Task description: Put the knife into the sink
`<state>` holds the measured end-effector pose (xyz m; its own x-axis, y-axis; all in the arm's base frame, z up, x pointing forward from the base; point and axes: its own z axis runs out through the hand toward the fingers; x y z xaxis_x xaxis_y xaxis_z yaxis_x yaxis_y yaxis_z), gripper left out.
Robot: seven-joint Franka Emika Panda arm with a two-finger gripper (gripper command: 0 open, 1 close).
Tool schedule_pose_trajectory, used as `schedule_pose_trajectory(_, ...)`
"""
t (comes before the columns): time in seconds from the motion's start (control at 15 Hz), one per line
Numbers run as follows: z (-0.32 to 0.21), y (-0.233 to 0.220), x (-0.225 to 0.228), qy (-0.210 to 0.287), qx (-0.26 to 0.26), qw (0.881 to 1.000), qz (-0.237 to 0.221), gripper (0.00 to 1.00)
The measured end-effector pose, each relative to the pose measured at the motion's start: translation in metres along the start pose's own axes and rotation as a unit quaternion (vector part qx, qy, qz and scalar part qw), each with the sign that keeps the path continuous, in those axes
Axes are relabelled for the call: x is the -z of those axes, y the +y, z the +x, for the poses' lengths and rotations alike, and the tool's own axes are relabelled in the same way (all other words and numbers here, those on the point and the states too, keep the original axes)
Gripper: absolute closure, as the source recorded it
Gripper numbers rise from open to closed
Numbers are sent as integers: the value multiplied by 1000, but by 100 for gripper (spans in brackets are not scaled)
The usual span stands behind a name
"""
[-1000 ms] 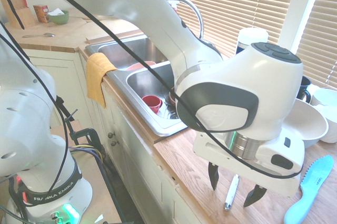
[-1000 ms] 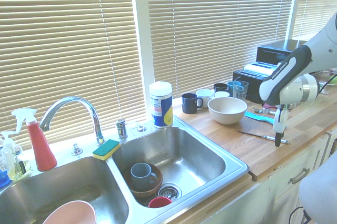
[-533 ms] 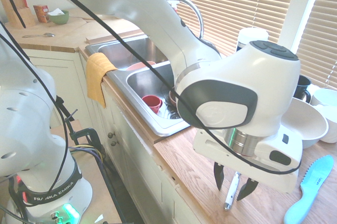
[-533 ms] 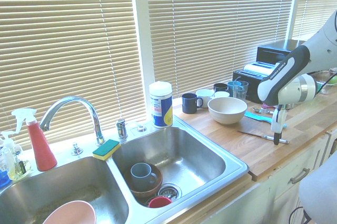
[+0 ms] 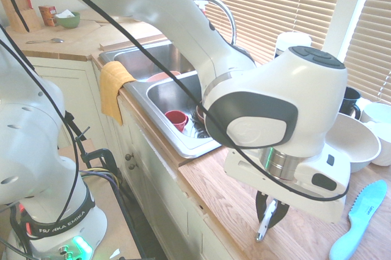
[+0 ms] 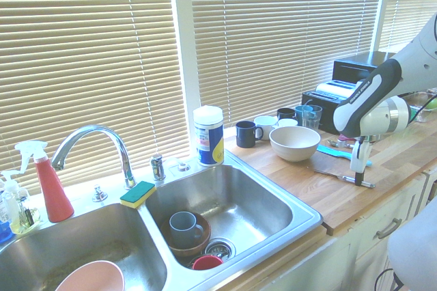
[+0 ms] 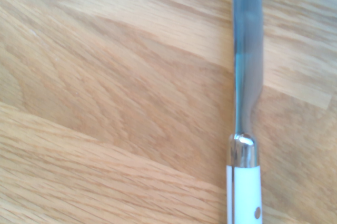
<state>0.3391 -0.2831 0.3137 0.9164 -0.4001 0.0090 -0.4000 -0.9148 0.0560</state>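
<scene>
Change: since one second ago the tool [image 5: 270, 214] has narrowed from wide open to nearly closed around the knife [image 5: 265, 224]; arm position is almost unchanged.
Tool state: fingers are drawn in against the white handle in the first exterior view; the knife lies flat on the wooden surface [image 5: 226, 193], not lifted. Firm contact cannot be confirmed.
Knife location: on the surface near its front edge, well apart from the sink [image 6: 232, 202], with the blue plastic knife [image 5: 359, 218] beside it.
Handling estimate: light, rigid, thin. The smooth handle and polished blade are probably slippery, and the low profile leaves little to pinch.
Grip point: the handle close to the metal collar appears best; the blade is too thin and slick.
Wrist view: shows the blade [image 7: 245, 50], collar and handle [image 7: 243, 192] lying straight on the wood grain; it shows nothing of the fingers or sink.
First exterior view: shows finger spacing at the handle; the arm hides much of the basin.
Second exterior view: shows the whole route, with the white bowl [image 6: 295, 142] behind the knife [image 6: 345, 177] and dishes in the basin.
</scene>
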Motion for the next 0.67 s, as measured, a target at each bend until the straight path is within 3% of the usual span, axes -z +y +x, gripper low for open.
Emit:
schedule_pose_trajectory(0.4,-5,-7,4,-4,-16,1000,11,100)
schedule_pose_trajectory(0.67,-30,-59,39,4,5,1000,18,100)
